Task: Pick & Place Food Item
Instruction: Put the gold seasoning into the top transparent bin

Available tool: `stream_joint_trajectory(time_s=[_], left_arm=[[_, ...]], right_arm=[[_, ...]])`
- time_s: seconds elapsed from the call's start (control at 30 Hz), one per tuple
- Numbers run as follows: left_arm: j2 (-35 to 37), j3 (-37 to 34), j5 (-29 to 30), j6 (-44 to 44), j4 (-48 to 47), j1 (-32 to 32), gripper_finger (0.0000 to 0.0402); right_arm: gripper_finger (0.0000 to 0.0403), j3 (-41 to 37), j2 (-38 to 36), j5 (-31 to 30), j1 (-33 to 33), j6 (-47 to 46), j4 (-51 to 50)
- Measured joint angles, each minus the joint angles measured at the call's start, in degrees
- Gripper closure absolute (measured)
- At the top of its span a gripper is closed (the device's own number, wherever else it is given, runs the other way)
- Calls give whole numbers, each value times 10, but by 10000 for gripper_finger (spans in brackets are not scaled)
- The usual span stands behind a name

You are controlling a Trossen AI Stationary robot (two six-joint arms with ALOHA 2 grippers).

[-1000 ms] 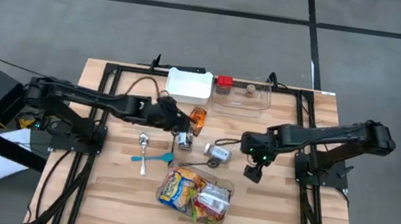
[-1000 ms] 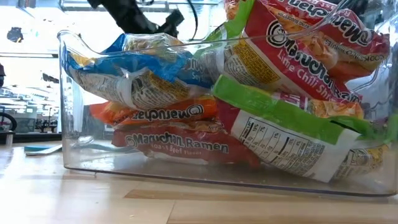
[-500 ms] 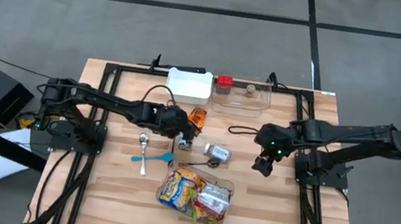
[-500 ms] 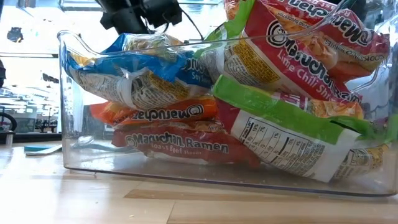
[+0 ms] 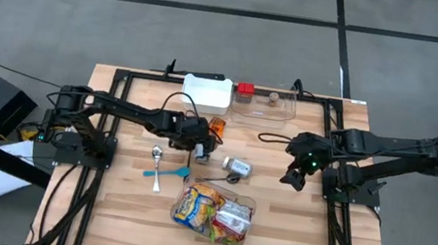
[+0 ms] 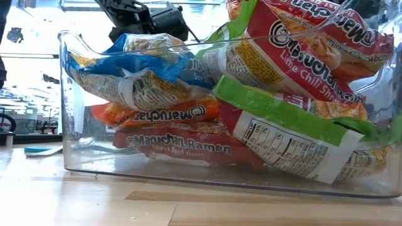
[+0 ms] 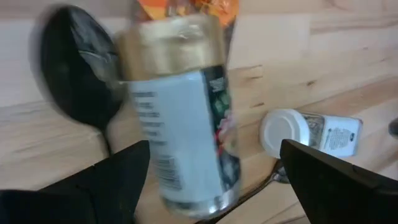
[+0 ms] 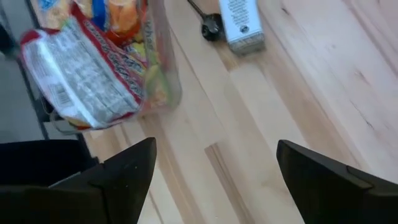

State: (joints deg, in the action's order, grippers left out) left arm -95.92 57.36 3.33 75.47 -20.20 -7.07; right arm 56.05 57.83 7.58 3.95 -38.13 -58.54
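The left end effector (image 5: 202, 140) stands open around the jar (image 7: 180, 112), mid-desk (image 5: 104, 209). The jar's long axis runs between the fingers. The right end effector (image 5: 296, 175), open, waits well apart.

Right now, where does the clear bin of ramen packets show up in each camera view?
High view: clear bin near the table's front edge, centre.
Low view: the bin fills almost the whole picture, close up.
Left wrist view: not in it.
Right wrist view: the bin at upper left.
Shared landmark: the small white bottle lying on its side, also in the right wrist view.
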Motion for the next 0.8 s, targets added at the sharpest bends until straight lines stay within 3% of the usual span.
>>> stream_joint_trajectory(time_s=[0.8], left_arm=[[-60,0,-37,25,46,-19,50]], right_arm=[[76,0,-12,-2,0,8,5]])
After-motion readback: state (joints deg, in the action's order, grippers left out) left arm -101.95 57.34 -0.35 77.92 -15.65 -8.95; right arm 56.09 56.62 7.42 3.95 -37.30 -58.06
